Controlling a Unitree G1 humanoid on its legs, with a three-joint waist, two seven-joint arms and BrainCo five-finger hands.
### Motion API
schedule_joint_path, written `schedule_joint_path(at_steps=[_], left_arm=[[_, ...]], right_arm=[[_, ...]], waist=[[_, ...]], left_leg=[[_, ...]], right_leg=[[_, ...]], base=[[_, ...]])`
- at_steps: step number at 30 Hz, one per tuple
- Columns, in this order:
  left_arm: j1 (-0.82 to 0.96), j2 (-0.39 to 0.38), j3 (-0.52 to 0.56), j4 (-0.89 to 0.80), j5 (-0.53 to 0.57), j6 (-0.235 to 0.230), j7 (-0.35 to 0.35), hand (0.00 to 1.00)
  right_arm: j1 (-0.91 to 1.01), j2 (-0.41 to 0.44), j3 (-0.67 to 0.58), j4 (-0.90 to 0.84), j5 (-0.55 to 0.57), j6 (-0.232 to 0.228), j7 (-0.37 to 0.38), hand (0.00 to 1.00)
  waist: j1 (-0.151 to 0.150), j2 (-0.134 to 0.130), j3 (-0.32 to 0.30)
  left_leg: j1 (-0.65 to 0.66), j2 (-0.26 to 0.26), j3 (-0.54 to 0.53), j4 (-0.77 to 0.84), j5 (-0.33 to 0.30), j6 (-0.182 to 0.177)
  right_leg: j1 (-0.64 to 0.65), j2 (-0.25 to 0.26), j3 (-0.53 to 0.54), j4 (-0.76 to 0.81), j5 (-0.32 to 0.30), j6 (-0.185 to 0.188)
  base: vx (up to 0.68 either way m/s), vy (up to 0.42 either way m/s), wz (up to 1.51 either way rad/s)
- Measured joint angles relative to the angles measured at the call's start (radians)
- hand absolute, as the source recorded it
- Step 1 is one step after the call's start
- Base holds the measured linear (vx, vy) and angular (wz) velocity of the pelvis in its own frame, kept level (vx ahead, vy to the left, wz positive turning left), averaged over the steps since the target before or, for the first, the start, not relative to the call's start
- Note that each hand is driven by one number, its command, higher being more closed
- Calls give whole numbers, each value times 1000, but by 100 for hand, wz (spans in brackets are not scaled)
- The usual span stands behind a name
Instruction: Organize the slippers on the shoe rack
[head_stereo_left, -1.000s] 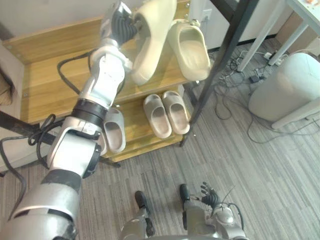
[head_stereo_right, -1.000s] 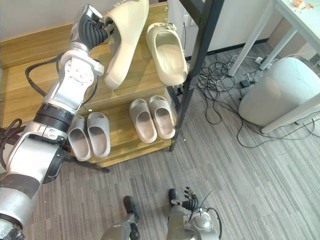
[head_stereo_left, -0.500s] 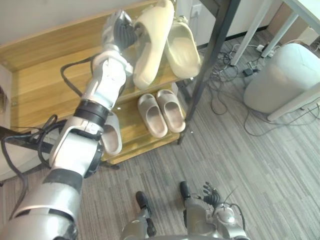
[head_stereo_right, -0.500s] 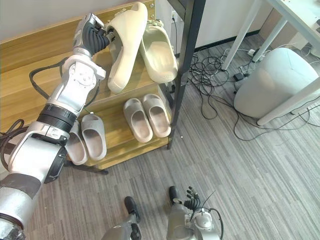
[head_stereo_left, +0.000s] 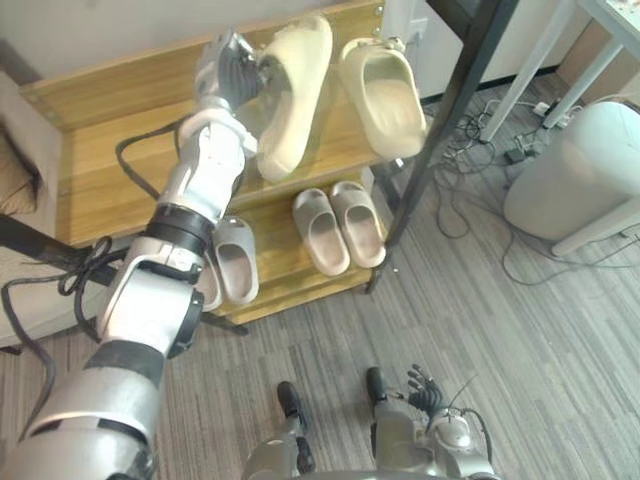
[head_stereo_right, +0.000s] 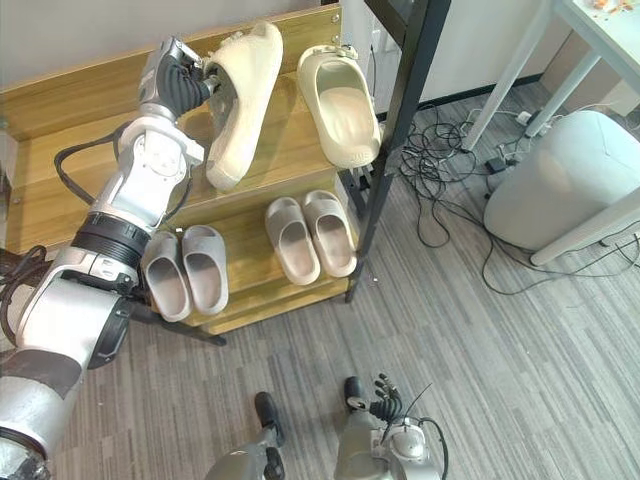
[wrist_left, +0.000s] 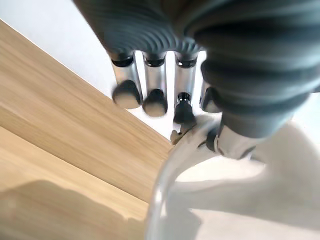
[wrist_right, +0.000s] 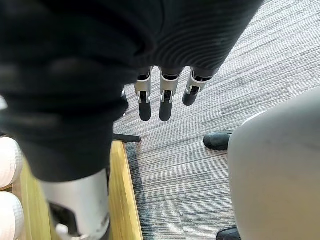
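My left hand (head_stereo_left: 228, 72) reaches up over the wooden shoe rack's upper shelf (head_stereo_left: 110, 170) and is shut on the toe end of a cream slipper (head_stereo_left: 292, 95), which is tipped on its side with the heel pointing down at the shelf. In the left wrist view the fingers (wrist_left: 150, 95) curl at the slipper's pale rim (wrist_left: 225, 200). Its matching cream slipper (head_stereo_right: 340, 95) lies sole down on the same shelf, just to the right. My right hand (head_stereo_left: 425, 388) hangs low above the floor with relaxed fingers (wrist_right: 165, 105), holding nothing.
On the lower shelf stand a grey pair (head_stereo_right: 185, 280) at the left and a beige pair (head_stereo_right: 310, 235) further right. A black metal post (head_stereo_left: 455, 120) slants past the rack's right end. A grey rounded bin (head_stereo_left: 580, 170), white table legs and floor cables (head_stereo_right: 440, 190) lie to the right.
The camera has shifted, so the whole scene slides in view. The left hand still holds the cream slipper over the upper shelf. The right hand has not moved.
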Motion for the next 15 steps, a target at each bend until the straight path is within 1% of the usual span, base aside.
schedule_joint_path(at_steps=[15], left_arm=[[8,-2,17,1,16,5,5,0]], right_arm=[[-1,-2,6,2,0,-3,-1,0]], waist=[[1,1,0]], left_leg=[[-1,0,-1,0,-1,-2]], right_leg=[[-1,0,-1,1,-1,0]], base=[[12,45,0]])
